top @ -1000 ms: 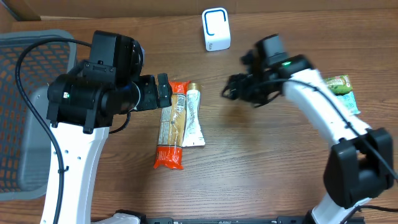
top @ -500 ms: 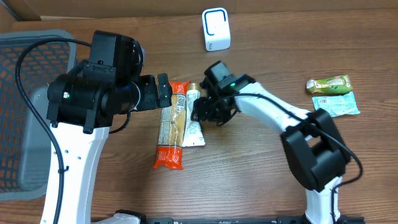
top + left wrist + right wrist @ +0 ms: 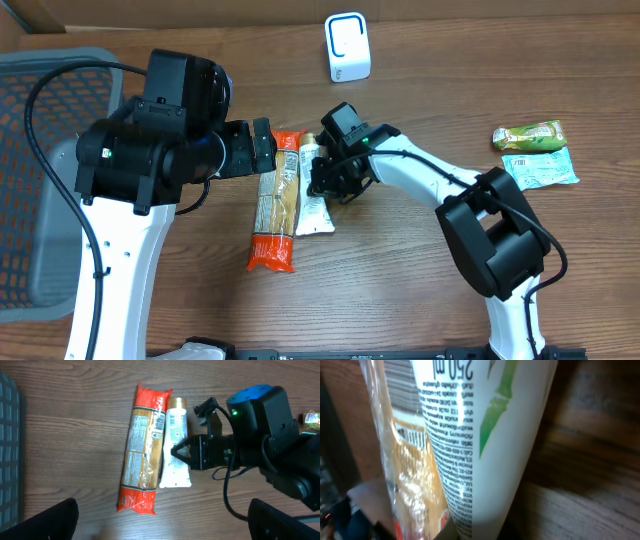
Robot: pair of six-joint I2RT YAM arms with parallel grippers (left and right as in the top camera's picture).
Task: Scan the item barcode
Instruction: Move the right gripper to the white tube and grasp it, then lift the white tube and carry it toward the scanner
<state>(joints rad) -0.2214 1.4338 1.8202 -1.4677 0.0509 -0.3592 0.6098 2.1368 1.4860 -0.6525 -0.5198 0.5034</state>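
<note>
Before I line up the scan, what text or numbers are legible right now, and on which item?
"250 ml": on the white tube, upside down in the right wrist view.
Fine print on the tube: too small to read.
Pasta packet label and barcode digits: blurred.
Green packets: too small.
White scanner: no text shows.

Glossy smooth plastic tube (image 3: 175, 425), crinkly shiny film pasta packet (image 3: 142, 455), matt grained wood table (image 3: 75, 435).
</note>
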